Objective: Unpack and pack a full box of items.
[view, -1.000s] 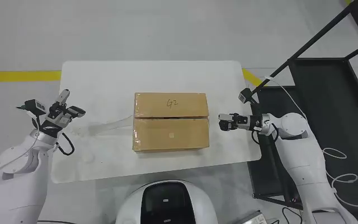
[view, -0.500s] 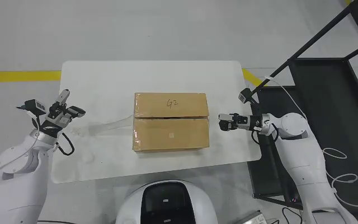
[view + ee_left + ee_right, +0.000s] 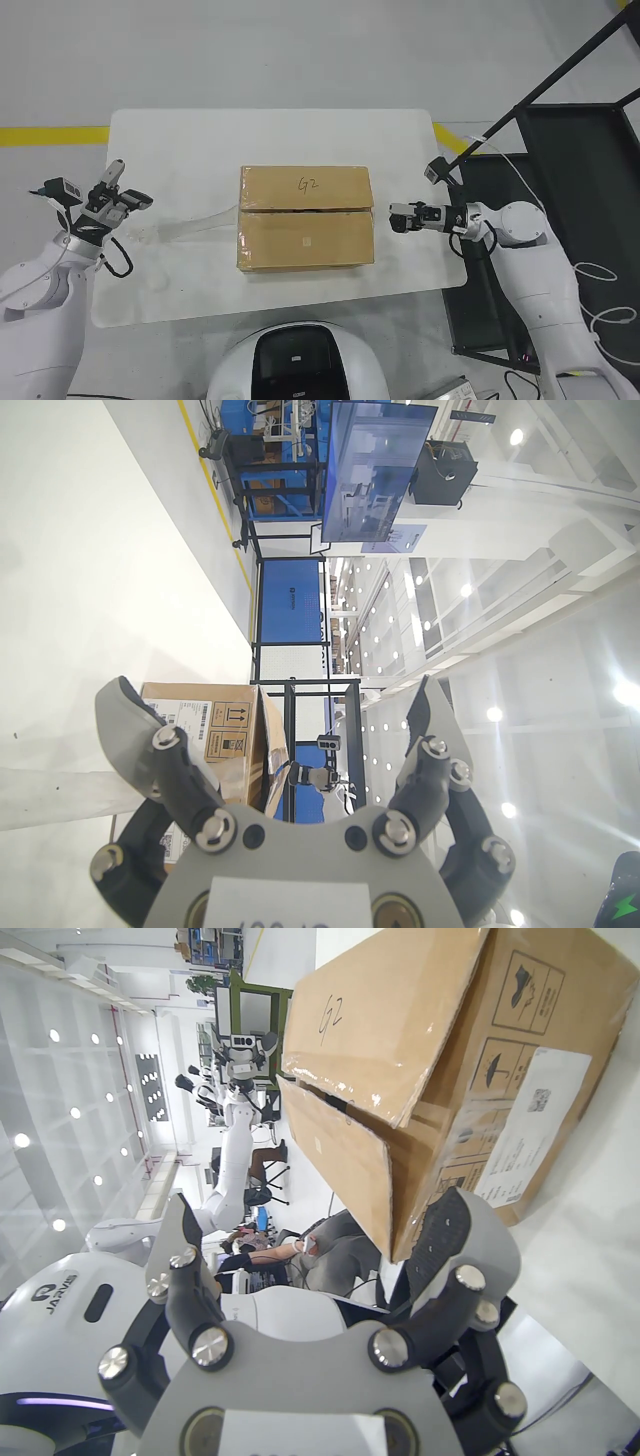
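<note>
Judged to be at the opening step. Box [image 3: 305, 217] at centre of the top view, mid-desk [image 3: 170, 150], shut on top. Right pincer [image 3: 396, 218] released, just right of the box, level with the lower flap [image 3: 305, 240]. Left pincer [image 3: 128, 186] released, far left, well apart. Next, probably: hook that flap's edge, then lift outward.

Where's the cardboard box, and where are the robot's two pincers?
box [image 3: 305, 240]: top view, on its nearer top flap.
left pincer [image 3: 130, 185]: top view, between its fingertips.
right pincer [image 3: 393, 218]: top view, between its fingertips.
</note>
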`<state>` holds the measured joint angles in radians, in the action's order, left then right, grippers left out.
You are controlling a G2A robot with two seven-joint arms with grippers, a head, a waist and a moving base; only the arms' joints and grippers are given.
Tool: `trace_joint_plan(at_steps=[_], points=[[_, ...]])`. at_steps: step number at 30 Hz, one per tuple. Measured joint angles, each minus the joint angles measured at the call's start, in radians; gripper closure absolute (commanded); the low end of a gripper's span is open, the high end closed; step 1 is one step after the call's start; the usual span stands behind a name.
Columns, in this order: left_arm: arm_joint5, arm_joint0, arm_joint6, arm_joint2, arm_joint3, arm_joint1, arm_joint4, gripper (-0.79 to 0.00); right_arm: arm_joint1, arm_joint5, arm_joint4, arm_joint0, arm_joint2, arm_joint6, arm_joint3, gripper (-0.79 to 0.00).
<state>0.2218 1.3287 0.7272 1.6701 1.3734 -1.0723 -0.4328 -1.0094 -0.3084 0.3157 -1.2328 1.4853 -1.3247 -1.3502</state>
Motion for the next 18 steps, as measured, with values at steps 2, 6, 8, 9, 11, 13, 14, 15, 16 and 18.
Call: trace_joint_plan(at_steps=[2, 6, 8, 9, 11, 13, 14, 15, 16, 18], points=[[0.000, 0.000, 0.000, 0.000, 0.000, 0.000, 0.000, -0.785, -0.002, -0.020, 0.008, 0.016, -0.020, -0.004, 0.022, -0.785], [0.000, 0.000, 0.000, 0.000, 0.000, 0.000, 0.000, -0.785, -0.009, -0.042, 0.041, 0.051, -0.057, -0.012, 0.073, -0.785], [0.000, 0.000, 0.000, 0.000, 0.000, 0.000, 0.000, -0.785, -0.013, -0.053, 0.046, 0.069, -0.082, -0.013, 0.095, -0.785], [0.000, 0.000, 0.000, 0.000, 0.000, 0.000, 0.000, -0.785, -0.014, -0.056, 0.049, 0.077, -0.091, -0.014, 0.103, -0.785], [0.000, 0.000, 0.000, 0.000, 0.000, 0.000, 0.000, -0.785, -0.017, -0.061, 0.060, 0.093, -0.111, -0.025, 0.117, -0.785], [0.000, 0.000, 0.000, 0.000, 0.000, 0.000, 0.000, -0.785, -0.018, -0.065, 0.066, 0.106, -0.126, -0.037, 0.128, -0.785], [0.000, 0.000, 0.000, 0.000, 0.000, 0.000, 0.000, -0.785, -0.019, -0.066, 0.066, 0.110, -0.131, -0.039, 0.132, -0.785], [0.000, 0.000, 0.000, 0.000, 0.000, 0.000, 0.000, -0.785, -0.019, -0.067, 0.067, 0.115, -0.136, -0.041, 0.135, -0.785], [0.000, 0.000, 0.000, 0.000, 0.000, 0.000, 0.000, -0.785, -0.020, -0.067, 0.069, 0.119, -0.144, -0.045, 0.140, -0.785], [0.000, 0.000, 0.000, 0.000, 0.000, 0.000, 0.000, -0.785, -0.021, -0.068, 0.076, 0.125, -0.155, -0.055, 0.145, -0.785]])
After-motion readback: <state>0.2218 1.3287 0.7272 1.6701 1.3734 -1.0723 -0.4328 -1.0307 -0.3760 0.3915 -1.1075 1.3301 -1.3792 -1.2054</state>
